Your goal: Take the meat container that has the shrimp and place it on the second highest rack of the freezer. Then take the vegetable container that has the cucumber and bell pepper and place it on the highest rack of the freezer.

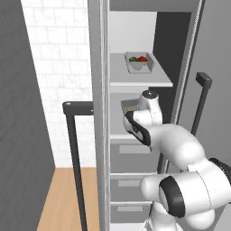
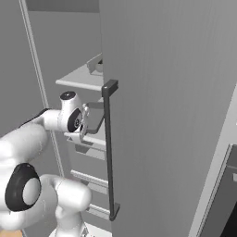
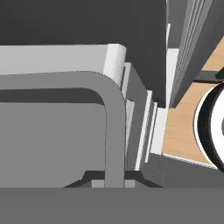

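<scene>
Left base view: the pale vegetable container (image 1: 139, 62) with the bell pepper (image 1: 142, 58) already sits on the highest rack (image 1: 135, 82) of the freezer (image 1: 100, 54); the meat container (image 1: 127, 106) hangs above the second highest rack (image 1: 122, 136).

Right base view: the gripper (image 2: 85, 124) is clenched on that grey tray's rim.

Hand view: the rim runs between the fingertips. Letting go while the tray overhangs the shelf edge could tip it out.
</scene>
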Controlling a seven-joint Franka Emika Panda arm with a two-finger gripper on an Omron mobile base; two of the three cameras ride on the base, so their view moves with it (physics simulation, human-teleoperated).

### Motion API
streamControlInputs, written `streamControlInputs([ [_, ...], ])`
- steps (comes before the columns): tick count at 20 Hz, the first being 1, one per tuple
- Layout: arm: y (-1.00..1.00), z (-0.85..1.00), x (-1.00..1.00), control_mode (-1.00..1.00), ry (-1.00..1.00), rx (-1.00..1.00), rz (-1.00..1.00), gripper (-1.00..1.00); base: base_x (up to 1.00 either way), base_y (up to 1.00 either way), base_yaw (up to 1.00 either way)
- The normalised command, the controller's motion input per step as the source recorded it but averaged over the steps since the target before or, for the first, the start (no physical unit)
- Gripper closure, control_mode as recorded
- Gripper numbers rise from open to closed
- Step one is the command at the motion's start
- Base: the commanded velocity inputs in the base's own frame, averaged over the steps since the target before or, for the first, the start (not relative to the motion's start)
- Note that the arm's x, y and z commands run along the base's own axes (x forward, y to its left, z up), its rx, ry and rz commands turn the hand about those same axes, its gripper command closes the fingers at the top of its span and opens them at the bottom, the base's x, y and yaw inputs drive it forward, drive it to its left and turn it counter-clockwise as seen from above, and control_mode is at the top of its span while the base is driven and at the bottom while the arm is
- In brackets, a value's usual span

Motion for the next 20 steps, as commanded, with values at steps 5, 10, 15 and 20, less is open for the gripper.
streamControlInputs([
  [5,0.00,-0.34,0.57,-1.00,0.02,0.00,0.00,1.00,0.00,0.00,0.00],
  [10,-0.06,-0.42,0.50,-1.00,0.00,0.00,0.00,1.00,0.00,0.00,0.00],
  [15,-0.11,-0.46,0.48,-1.00,0.00,0.00,0.00,1.00,0.00,0.00,0.00],
  [20,-0.03,-0.26,0.61,-1.00,0.00,0.00,0.00,1.00,0.00,0.00,0.00],
])
